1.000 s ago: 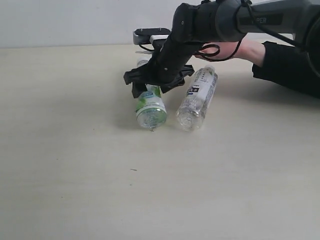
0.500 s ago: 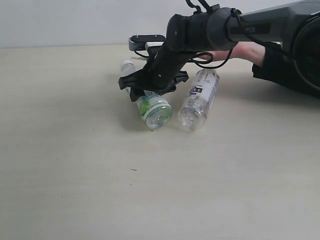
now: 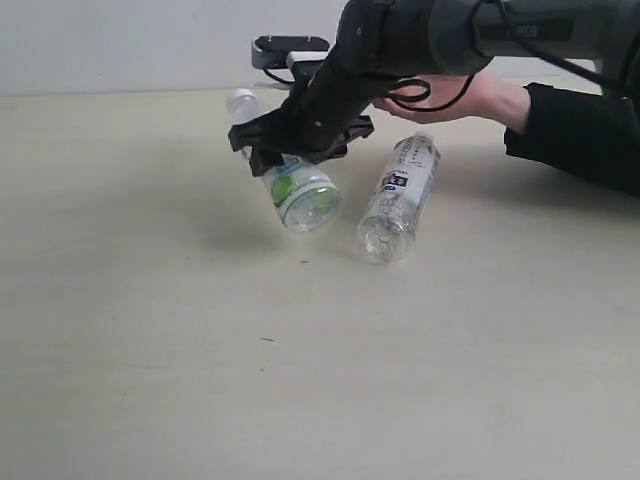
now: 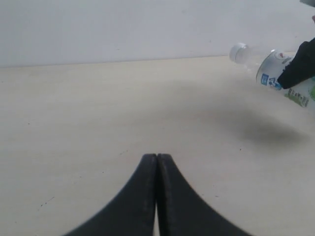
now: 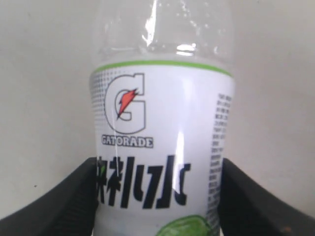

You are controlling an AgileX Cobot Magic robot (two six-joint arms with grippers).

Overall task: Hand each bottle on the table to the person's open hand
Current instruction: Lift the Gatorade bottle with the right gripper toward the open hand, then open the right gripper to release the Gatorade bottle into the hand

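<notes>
My right gripper (image 3: pixel 292 150) is shut on the green-and-white labelled bottle (image 3: pixel 298 190), which hangs tilted above the table (image 3: pixel 150 330) with its white cap (image 3: pixel 241 100) pointing away. In the right wrist view both black fingers (image 5: pixel 74 196) press the label of this bottle (image 5: pixel 162 147). A white-labelled bottle (image 3: pixel 398 197) lies on the table to its right. The person's open hand (image 3: pixel 460 100) rests at the back right, partly behind my right arm. In the left wrist view my left gripper (image 4: pixel 157 158) is shut and empty over bare table, with the lifted bottle (image 4: pixel 280 78) far off.
A black sleeve (image 3: pixel 575 135) lies along the table's back right. A pale wall (image 3: pixel 120 45) rises behind the table's far edge.
The right gripper closed on the green-and-white bottle and lifted it off the table, carrying it up and slightly left. The other bottle and the hand stayed put.
</notes>
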